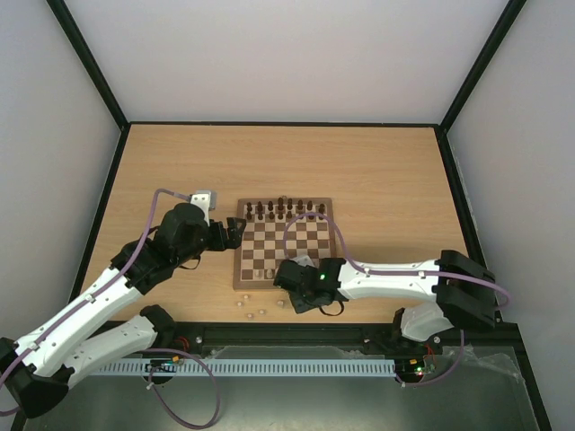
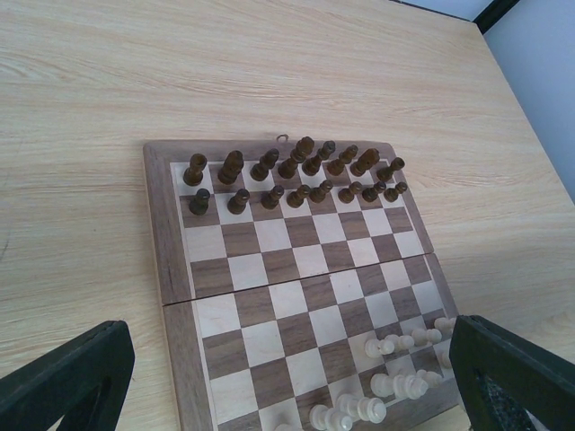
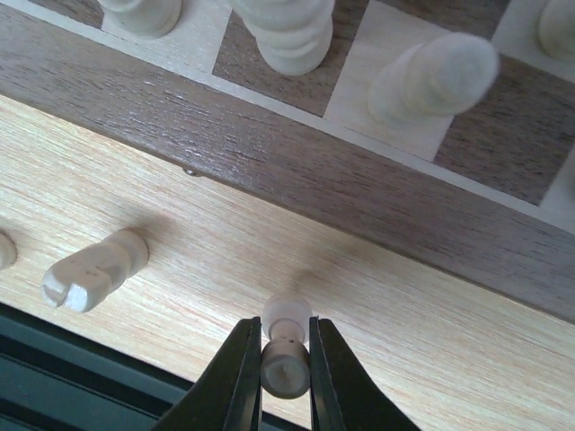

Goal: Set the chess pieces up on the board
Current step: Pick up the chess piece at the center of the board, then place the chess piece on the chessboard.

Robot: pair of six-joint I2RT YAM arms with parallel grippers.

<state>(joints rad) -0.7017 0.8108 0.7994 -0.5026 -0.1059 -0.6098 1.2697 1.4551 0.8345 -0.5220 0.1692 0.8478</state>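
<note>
The board (image 1: 285,242) lies mid-table. Dark pieces (image 2: 296,175) fill its two far rows. Several pale pieces (image 2: 395,386) stand on its near rows, also seen in the right wrist view (image 3: 292,31). My right gripper (image 3: 285,359) is shut on a pale pawn (image 3: 286,346), just above the table a little in front of the board's near border (image 3: 359,180). In the top view it (image 1: 284,303) is at the board's near edge. My left gripper (image 2: 287,395) is open and empty, over the board's left side (image 1: 235,232).
A pale piece (image 3: 94,269) stands upright on the table left of my right gripper, another (image 3: 4,250) at the frame edge. Loose pale pieces (image 1: 252,312) lie in front of the board. The table's dark front edge (image 3: 54,359) is close.
</note>
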